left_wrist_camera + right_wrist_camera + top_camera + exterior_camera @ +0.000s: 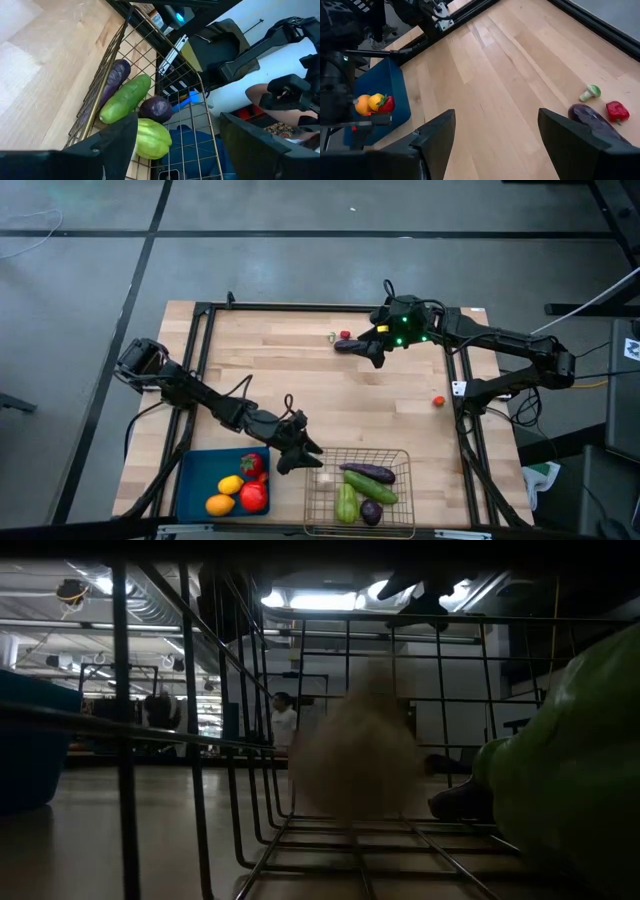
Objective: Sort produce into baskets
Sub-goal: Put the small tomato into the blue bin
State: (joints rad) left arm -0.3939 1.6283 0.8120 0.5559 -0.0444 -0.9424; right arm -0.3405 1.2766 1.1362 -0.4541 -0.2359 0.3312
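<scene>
I see a pale wood table (300,380). Nearest, the wire basket (395,455) holds a purple eggplant (368,472), cucumber (372,489) and green pepper (346,505); the garlic (358,765) there is only a pale blur from table height. Beside it, the blue tray (200,475) carries lemon (231,485), orange (220,504) and red pieces. My left gripper (292,458) hangs spread and empty at the basket's corner. Farther off, my right gripper (373,352), spread too, hovers over another eggplant (592,119); it does not touch it
</scene>
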